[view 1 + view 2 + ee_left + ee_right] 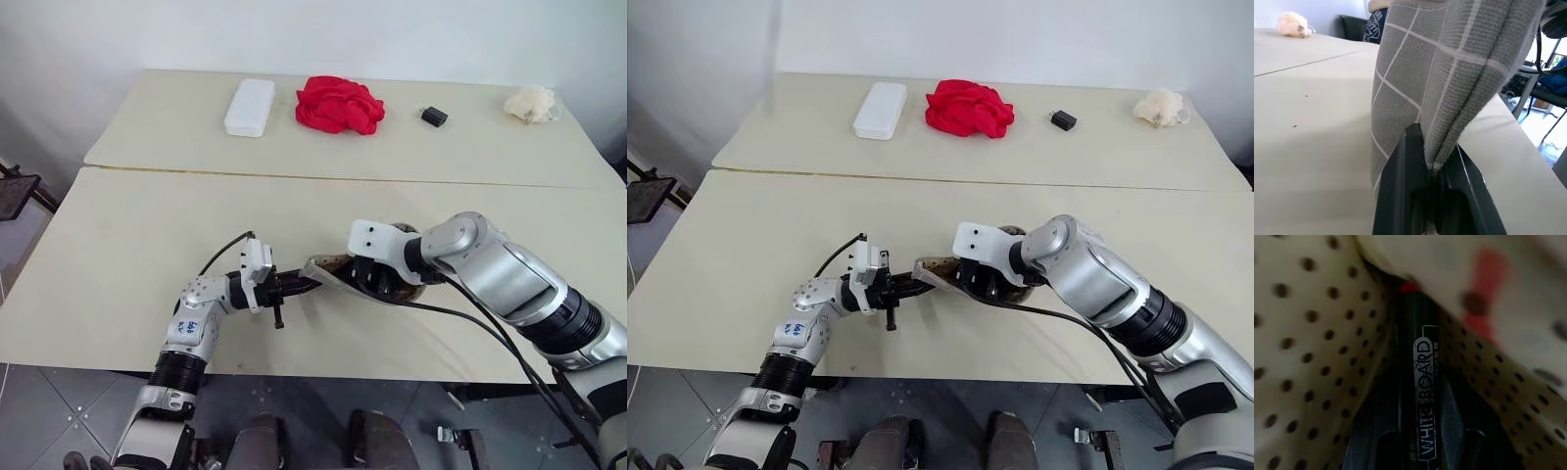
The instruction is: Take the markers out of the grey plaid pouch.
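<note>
The grey plaid pouch (326, 269) is held up just above the near table's front middle. My left gripper (297, 284) is shut on its left edge; in the left wrist view the checked fabric (1420, 88) is pinched between the two black fingers (1405, 186). My right gripper (377, 281) reaches into the pouch's open mouth from the right. Inside, against the tan dark-dotted lining (1312, 357), a dark marker (1420, 382) with a red end and a "WHITE BOARD" label lies between the fingers of the right gripper (1418, 401), which press on both its sides.
On the far table stand a white rectangular box (250, 106), a red cloth heap (339, 104), a small black block (434, 117) and a cream fluffy lump (532, 102). A seam (294, 176) divides the two tables. The near table's front edge runs just below both grippers.
</note>
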